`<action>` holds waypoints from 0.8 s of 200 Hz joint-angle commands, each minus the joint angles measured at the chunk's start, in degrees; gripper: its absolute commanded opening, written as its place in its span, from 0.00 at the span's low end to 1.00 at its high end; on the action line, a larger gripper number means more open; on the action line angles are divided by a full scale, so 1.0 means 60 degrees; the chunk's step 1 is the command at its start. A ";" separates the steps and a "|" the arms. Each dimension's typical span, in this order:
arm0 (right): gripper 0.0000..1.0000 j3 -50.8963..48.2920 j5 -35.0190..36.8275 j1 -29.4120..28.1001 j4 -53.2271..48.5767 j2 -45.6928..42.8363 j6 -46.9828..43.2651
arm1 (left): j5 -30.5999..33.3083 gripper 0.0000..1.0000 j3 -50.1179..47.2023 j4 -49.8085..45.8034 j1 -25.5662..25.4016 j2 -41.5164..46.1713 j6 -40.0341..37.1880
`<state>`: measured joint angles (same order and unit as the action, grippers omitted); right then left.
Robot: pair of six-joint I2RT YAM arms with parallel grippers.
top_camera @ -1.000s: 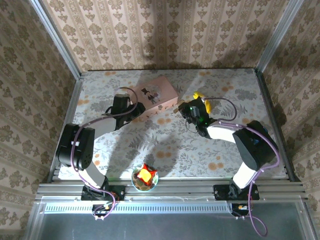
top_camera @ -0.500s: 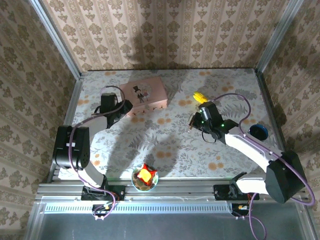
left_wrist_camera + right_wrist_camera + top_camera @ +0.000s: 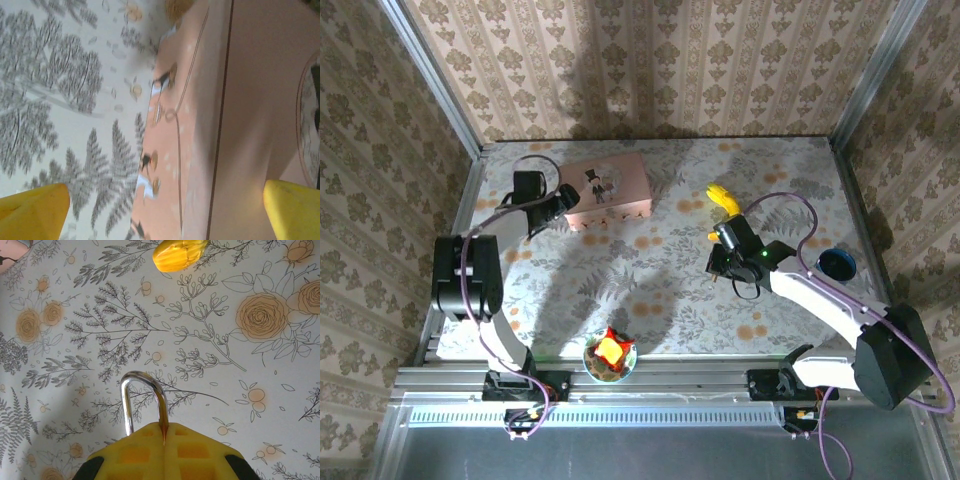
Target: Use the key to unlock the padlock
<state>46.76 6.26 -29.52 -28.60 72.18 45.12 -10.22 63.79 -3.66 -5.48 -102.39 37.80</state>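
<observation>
- Left pincer [image 3: 558, 202]: released, fingers spread wide, grasping nothing. Sits at 9 o'clock of the pink box [image 3: 610, 188].
- Pink box: on the bench [image 3: 650, 300], at 11 o'clock from its centre.
- Right pincer [image 3: 717, 264]: clenched on the padlock [image 3: 143, 376], at 3 o'clock from bench centre. The banana [image 3: 723, 196] lies at its 12 o'clock. The shackle loop juts past the pads and the body is hidden behind them.
- Handling note: probably best to clamp the body steady and leave the shackle free. Turn the keyhole toward 9 o'clock so the key enters straight. Where the key is, I cannot tell.
</observation>
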 commanded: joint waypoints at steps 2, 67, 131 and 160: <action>0.00 0.0138 0.0235 -0.0046 -0.0177 0.0204 -0.0155 | -0.0314 1.00 0.0968 -0.0323 0.0165 -0.0760 -0.0993; 0.00 0.0262 0.0143 -0.0046 -0.0109 0.0465 -0.0211 | -0.2134 0.97 0.3587 -0.0941 -0.0027 -0.2720 -0.2388; 0.00 0.0449 0.0490 -0.0046 -0.0658 0.0700 -0.0458 | -0.2246 0.87 0.5000 -0.2116 -0.0848 -0.3502 -0.3741; 0.00 0.0482 0.0575 -0.0033 -0.0791 0.0812 -0.0562 | -0.2413 0.87 0.5469 -0.2263 -0.1179 -0.3850 -0.3762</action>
<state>47.86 7.38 -29.52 -30.55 76.44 43.18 -21.10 94.24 -13.47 -10.13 -123.24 18.31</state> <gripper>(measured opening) 0.067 0.874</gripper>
